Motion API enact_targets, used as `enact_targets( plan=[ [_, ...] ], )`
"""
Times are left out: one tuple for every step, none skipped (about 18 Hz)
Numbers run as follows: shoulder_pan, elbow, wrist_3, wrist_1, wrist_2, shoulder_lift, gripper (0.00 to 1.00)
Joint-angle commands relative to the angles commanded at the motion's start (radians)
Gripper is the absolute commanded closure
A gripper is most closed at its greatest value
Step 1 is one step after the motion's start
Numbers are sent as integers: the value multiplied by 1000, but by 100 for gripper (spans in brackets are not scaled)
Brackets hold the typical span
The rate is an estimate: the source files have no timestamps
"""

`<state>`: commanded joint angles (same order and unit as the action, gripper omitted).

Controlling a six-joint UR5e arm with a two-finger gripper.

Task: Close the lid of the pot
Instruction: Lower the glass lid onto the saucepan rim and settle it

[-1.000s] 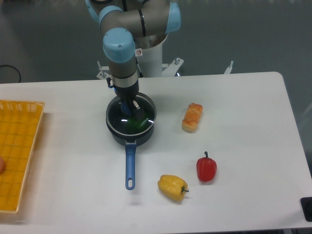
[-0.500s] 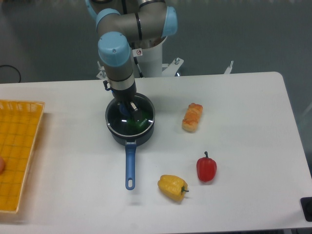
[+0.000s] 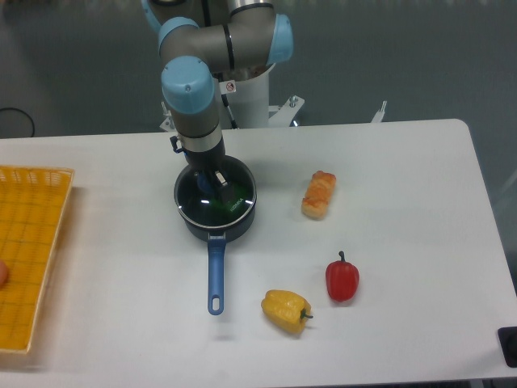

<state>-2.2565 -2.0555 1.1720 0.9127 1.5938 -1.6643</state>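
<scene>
- Claw (image 3: 216, 184): fingers down over the blue knob; grip state cannot be told.
- Round clear glass lid (image 3: 215, 195): directly beneath, apparently seated on the dark navy saucepan (image 3: 215, 214).
- Risk: off-centre release may leave the rim tilted; lifting while gripped would reopen it.

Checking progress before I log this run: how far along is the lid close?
Nearly done. The lid already sits over the pot, its rim roughly matching the pot's. In hand: the gripper is at the lid's centre, around the knob; I can't tell whether the jaws are clamped. Left: let go and lift clear. Whether the lid is fully seated can't be judged from this view.
</scene>
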Motion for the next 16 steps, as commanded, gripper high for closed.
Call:
enact_targets(
  plan=[
    [11,2,-2,-2,0,-2,45],
    [14,3,-2,-2,0,-8,45],
    [14,5,-3,-2,0,-9,45],
    [14,5,-3,-2,0,-9,45],
    [14,5,-3,-2,0,-9,45],
    [14,5,-3,-2,0,-11,45],
    [14,5,-3,-2,0,-12,45],
    [14,5,-3,-2,0,-12,45],
    [14,5,-3,-2,0,-12,45],
    [12,3,-3,-2,0,-11,45],
    [12,3,-2,0,0,-11,45],
    [12,2,-2,0,0,-9,45],
    [12,2,-2,0,0,-9,45],
    [12,2,-2,0,0,-9,45],
    [12,2,-2,0,0,-9,45],
    [11,2,-2,0,0,-9,45]
  ],
)
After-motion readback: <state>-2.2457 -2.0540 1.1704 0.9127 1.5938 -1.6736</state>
